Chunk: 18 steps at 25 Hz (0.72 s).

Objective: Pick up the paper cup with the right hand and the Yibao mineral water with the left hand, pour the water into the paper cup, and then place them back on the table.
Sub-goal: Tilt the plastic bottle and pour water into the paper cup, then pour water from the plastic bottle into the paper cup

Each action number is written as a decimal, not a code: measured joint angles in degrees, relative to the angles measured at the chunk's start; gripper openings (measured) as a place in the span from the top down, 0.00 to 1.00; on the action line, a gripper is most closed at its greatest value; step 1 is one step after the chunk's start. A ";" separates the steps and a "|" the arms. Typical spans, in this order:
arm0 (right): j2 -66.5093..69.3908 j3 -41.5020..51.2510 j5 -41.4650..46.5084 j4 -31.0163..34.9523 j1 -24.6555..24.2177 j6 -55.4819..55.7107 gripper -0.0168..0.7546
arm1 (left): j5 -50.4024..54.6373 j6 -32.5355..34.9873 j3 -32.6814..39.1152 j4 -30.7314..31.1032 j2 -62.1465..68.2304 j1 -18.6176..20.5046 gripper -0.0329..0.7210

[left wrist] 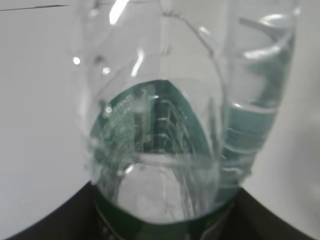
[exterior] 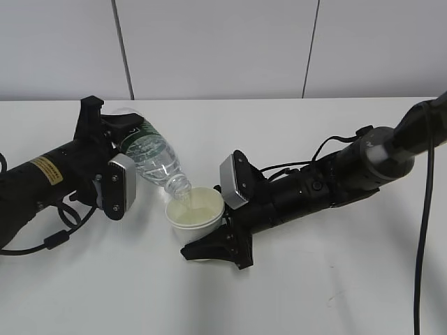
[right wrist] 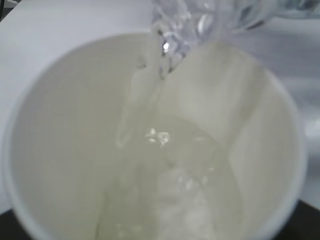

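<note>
1. The left hand (exterior: 115, 150) has its jaws clamped on the Yibao mineral water (exterior: 155, 159) — the bottle is tipped mouth-down toward the right, its neck over the paper cup (exterior: 195, 211).
2. Water (right wrist: 150, 100) streams from the bottle mouth into the cup, pooling at the bottom.
3. The right hand (exterior: 213, 246) reaches in low from the right — its jaws are closed around the cup's lower body, holding it upright just above the white tabletop (exterior: 314, 293).
4. In the left wrist view, the bottle's clear plastic fills most of the frame, the green label (left wrist: 150, 130) seen through it.
</note>
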 joint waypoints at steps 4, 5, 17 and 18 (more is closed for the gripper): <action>0.00 -0.10 -0.22 0.00 0.00 0.00 0.34 | 0.00 0.05 -0.51 0.00 0.00 0.00 0.49; 0.00 -0.12 -0.45 0.00 0.00 0.05 0.34 | 0.00 0.13 -0.90 0.00 0.00 0.00 0.49; 0.36 -2.23 -0.39 1.04 0.00 1.36 0.34 | -0.35 0.16 -2.24 0.00 -0.03 0.00 0.49; 0.36 -2.46 -0.39 1.04 0.00 1.73 0.34 | -0.35 0.16 -2.24 0.00 -0.03 0.00 0.49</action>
